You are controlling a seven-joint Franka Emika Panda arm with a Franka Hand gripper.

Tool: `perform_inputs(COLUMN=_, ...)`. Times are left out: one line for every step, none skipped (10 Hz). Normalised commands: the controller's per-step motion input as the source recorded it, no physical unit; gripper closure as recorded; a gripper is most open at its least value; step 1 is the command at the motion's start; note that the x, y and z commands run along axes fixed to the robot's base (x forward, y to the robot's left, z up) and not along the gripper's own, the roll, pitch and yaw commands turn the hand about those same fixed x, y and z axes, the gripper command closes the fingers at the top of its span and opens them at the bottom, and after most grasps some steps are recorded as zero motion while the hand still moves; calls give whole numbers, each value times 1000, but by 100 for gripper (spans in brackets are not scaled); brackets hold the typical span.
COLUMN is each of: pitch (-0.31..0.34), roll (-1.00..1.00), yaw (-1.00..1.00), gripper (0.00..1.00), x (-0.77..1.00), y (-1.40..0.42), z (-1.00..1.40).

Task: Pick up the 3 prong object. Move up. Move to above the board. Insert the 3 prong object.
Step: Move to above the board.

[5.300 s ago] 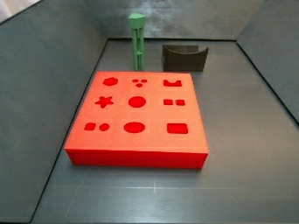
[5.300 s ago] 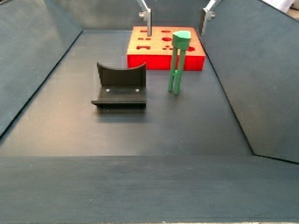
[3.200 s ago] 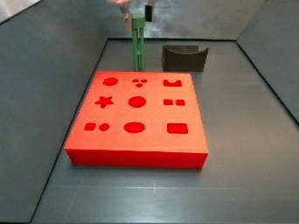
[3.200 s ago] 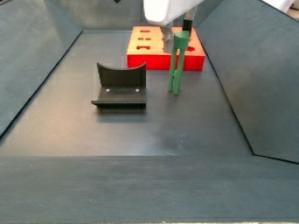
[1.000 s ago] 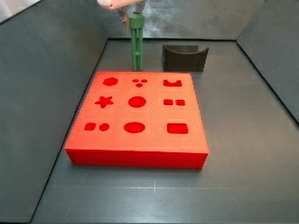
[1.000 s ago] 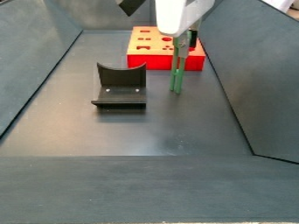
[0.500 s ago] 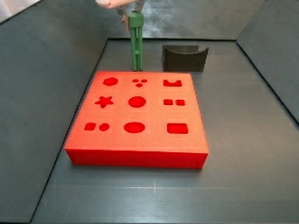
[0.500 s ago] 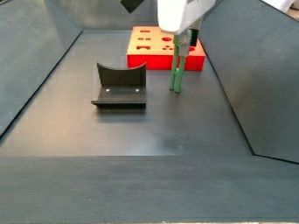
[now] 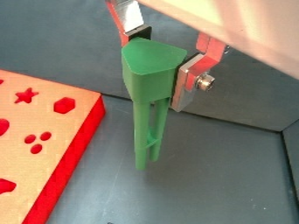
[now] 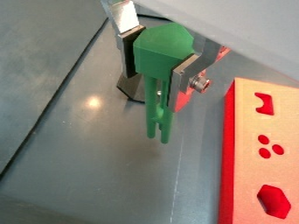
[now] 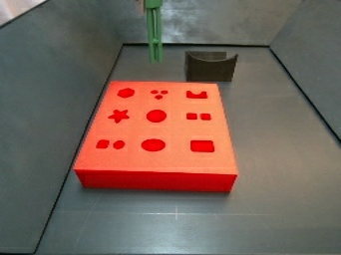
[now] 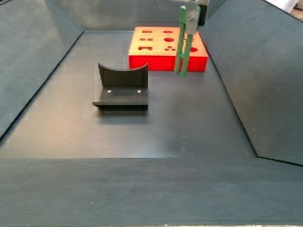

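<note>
The tool [image 9: 162, 63] grips the 3 prong object [image 9: 149, 105] by its wide cap, fingers [image 9: 191, 77] closed on both sides, so the post hangs upright, clear of the floor, just beside the board [image 11: 158, 133], ready for carrying over its cutouts.

The post [image 9: 147, 105] is plain green. The gripper [image 9: 162, 54] around its cap has silver fingers [image 9: 191, 77] with dark pads. The board [image 11: 158, 132] is bright red, with darker red cutouts. The holder [image 12: 120, 86] is dark grey, on a grey floor [image 12: 142, 177].
</note>
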Motion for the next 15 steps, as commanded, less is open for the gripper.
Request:
perform_inputs(pitch=285, roll=84, yaw=267, gripper=100, x=-156, y=109, z=1000)
perform_inputs(pitch=231, roll=87, yaw=248, gripper=100, x=-142, y=101, z=1000)
perform_inputs(pitch=164, roll=87, yaw=232, gripper=100, x=-124, y=93, z=1000)
perform_inputs(pitch=132, roll=83, yaw=224, gripper=100, x=-115, y=91, z=1000)
perform_inputs(pitch=116, roll=78, yaw=221, gripper=100, x=-108, y=88, z=1000)
perform_inputs(pitch=100, roll=64, yaw=212, gripper=100, x=-84, y=82, z=1000)
perform_inputs(pitch=98, roll=56, yaw=206, gripper=100, x=-67, y=78, z=1000)
perform_inputs(pitch=98, roll=49, yaw=201, gripper=100, x=-53, y=76, z=1000)
perform_inputs(pitch=97, roll=44, yaw=195, gripper=100, x=-40, y=74, z=1000)
perform_inputs(pitch=96, roll=41, yaw=191, gripper=100, x=-26, y=65, z=878)
perform_inputs(pitch=95, roll=36, yaw=187, gripper=100, x=-9, y=50, z=652)
perform_inputs(pitch=94, roll=34, yaw=184, gripper=100, x=1, y=42, z=486)
perform_inputs(pitch=94, roll=31, yaw=182, gripper=100, x=6, y=37, z=321)
perform_inputs(pitch=-30, roll=7, yaw=-1000, gripper=100, x=265, y=-1000, z=-6)
perform_inputs(pitch=-33, roll=7, yaw=-1000, gripper=100, x=269, y=-1000, z=-37)
